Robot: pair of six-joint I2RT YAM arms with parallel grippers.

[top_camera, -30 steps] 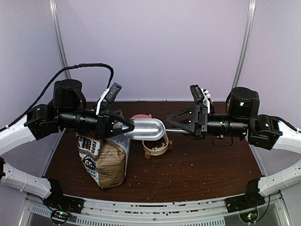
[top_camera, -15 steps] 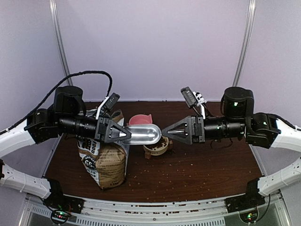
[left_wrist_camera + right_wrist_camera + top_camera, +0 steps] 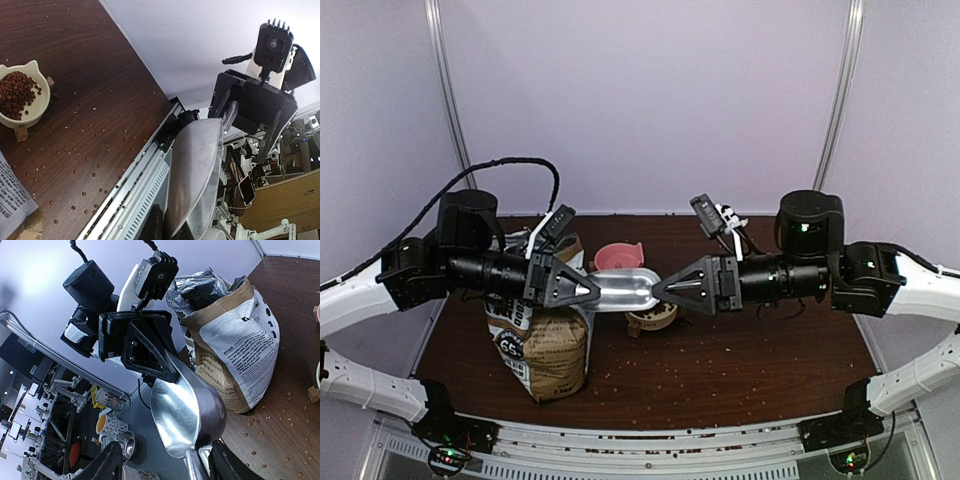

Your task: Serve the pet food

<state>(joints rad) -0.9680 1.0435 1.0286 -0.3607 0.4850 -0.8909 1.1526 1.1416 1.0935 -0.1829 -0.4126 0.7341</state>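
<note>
1. Left hand (image 3: 582, 289) is clamped tight on the bowl end of the silver scoop (image 3: 625, 287), holding it level in mid-air with the handle pointing to 3 o'clock. I judge this offers the handle for a handover.
2. At 7 o'clock from the scoop, the printed bag (image 3: 542, 345) stands upright on the desk (image 3: 750, 350), its top open (within reach for another dip, I would guess).
3. No pellets show in the scoop in either wrist view.
4. A pink cup (image 3: 617, 255) stands at 12 o'clock behind the scoop.
5. The cream bowl (image 3: 655, 320) sits at 5 o'clock, just below the scoop. Pet food (image 3: 17, 92) is heaped inside it, and stray pellets lie scattered over the desk towards 6 o'clock.
6. The right hand (image 3: 665, 290) faces the scoop from 3 o'clock. Its fingers (image 3: 107, 465) are parted on either side of the handle, not yet pressing it.
7. A second ago the right hand was further towards 3 o'clock, with a bare stretch of handle showing. It has since slid in to the scoop's bowl and narrowed its jaws, and the scoop has sunk slightly towards the bowl.
</note>
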